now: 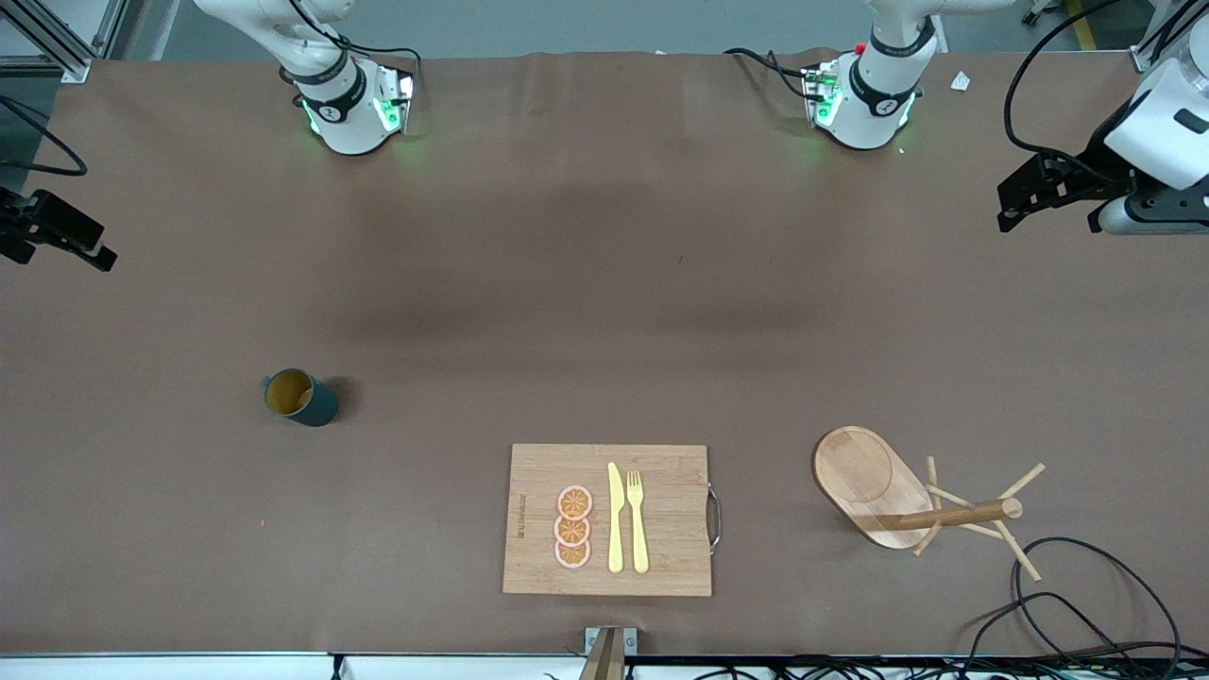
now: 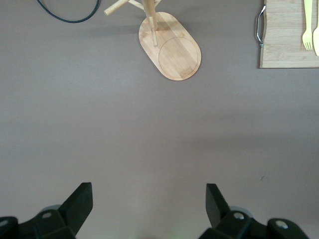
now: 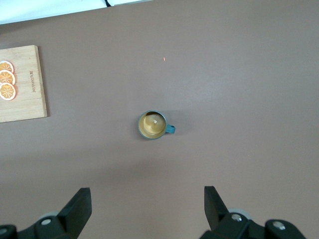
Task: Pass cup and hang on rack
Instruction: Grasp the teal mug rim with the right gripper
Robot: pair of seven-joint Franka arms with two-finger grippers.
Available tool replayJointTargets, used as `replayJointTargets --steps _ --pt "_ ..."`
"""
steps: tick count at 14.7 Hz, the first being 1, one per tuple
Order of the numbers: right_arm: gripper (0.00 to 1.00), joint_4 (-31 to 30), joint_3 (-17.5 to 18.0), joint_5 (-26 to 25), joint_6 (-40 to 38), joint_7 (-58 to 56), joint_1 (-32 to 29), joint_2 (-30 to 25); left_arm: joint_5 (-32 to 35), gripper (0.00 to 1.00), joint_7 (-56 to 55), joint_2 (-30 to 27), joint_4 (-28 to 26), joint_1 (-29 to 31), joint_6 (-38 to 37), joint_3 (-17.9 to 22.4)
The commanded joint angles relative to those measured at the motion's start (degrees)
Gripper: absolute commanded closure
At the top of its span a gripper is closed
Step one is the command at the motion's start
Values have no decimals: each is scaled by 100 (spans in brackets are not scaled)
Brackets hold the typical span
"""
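Cup [image 1: 300, 398] stands upright on the desk [image 1: 604, 283] toward the right arm's end, well apart from both grippers. Nearest the front camera lies a cutting board [image 1: 661, 529] carrying orange slices [image 1: 573, 527], a knife [image 1: 615, 519] and a fork [image 1: 638, 521]; beside it, toward the left arm's end, the rack [image 1: 883, 491] stands on its oval base. Right gripper [image 3: 147, 209] hangs spread and empty above the cup; left gripper [image 2: 149, 206], jaws also apart, hangs above bare desk near the rack

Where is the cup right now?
The cup stands upright on the table toward the right arm's end, apart from the cutting board and slightly farther from the front camera.
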Motion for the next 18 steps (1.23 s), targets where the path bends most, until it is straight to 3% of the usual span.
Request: replayJointTargets --steps 1,6,11,18 --pt "0 -117 78 -48 -3 -79 -103 -127 3 0 114 59 141 23 -89 -3" --pt "0 -143 96 -21 6 -62 -77 30 -14 0 114 59 141 32 -89 6" --pt "0 -170 96 -30 470 70 459 1039 -14 0 114 68 141 23 -89 6" --pt "0 -292 87 40 1165 1035 407 2543 3 0 88 94 141 -12 -89 -3"
